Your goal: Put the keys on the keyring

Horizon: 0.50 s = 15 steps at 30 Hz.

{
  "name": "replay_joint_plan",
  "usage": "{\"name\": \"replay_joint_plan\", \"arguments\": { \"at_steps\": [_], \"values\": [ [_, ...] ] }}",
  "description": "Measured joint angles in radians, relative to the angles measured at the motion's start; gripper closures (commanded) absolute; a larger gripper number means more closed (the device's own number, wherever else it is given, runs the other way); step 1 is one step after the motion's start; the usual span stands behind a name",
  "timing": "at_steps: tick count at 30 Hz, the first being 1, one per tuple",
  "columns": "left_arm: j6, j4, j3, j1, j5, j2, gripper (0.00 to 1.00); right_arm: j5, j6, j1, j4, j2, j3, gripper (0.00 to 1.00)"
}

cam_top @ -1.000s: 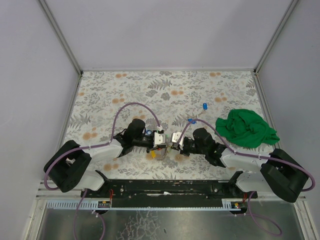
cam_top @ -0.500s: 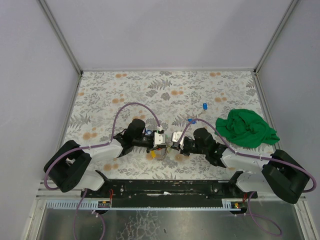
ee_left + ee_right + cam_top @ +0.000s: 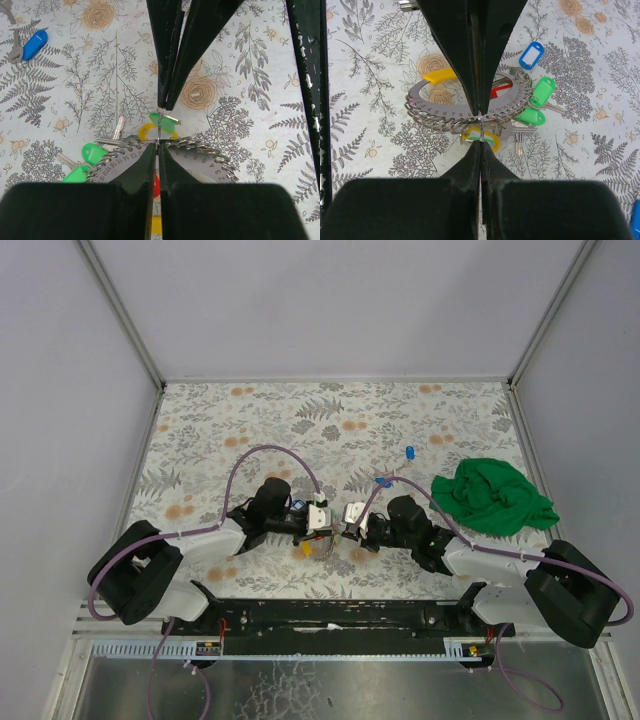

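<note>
Two arms working tip to tip at a keyring near the front of the surface, threading a key.
The left tool is clamping the ring's rim; the right tool is pinching a yellow-tagged key by its small loop, against the ring; next, likely, working that loop along the coil without slipping; counting one keyring, two loose blue keys lying apart, and ring tags: two green, one blue, one red, another yellow.

A floral-printed worktop sits enclosed by plain pale grey walls with aluminium corner posts, evenly lit, a black rail along its near edge.
</note>
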Motion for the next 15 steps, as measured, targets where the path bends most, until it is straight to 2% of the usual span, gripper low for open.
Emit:
{"name": "replay_joint_plan", "arguments": {
  "at_steps": [15],
  "values": [
    [0.0,0.001,0.0,0.0,0.0,0.0,1.0,-0.006,0.015,0.001,0.0,-0.001,0.0,1.0]
  ]
}}
